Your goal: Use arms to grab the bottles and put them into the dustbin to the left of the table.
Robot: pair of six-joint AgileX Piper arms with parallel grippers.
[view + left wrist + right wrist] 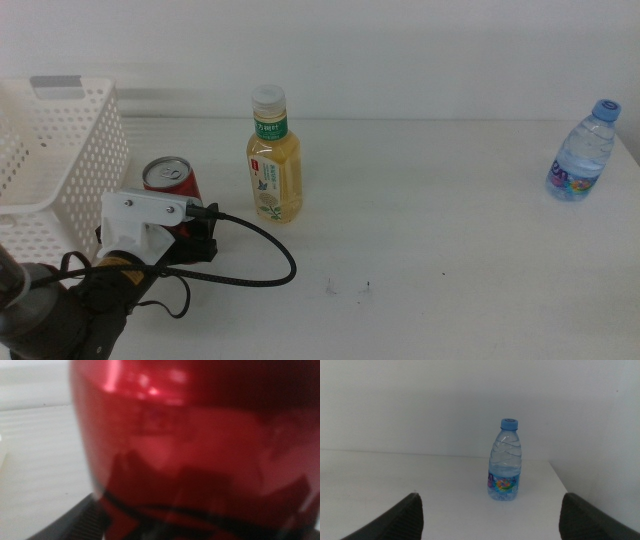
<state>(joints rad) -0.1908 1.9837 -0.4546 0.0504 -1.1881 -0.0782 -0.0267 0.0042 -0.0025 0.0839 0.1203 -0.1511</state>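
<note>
Left gripper [190,225] sits at the near left of the table [440,250], its jaws set either side of the red soda can [171,180]; the can fills the left wrist view [200,450] at very close range, and whether the jaws are actually pressing on it cannot be told from the pictures. The can stands upright, just beside the perforated wall of the white dustbin [70,150], which occupies the far left edge of the table. A black cable [260,250] loops from the wrist housing across the tabletop to the right of the can. The yellow tea bottle [273,160] stands upright near the can's right side, apart from it and from the gripper. Right gripper [490,532] is out of the middle view; its jaws stand wide apart and hold nothing, facing the small water bottle [504,460], which stands upright and alone near the far right corner of the table [583,152], well apart from the other items.
</note>
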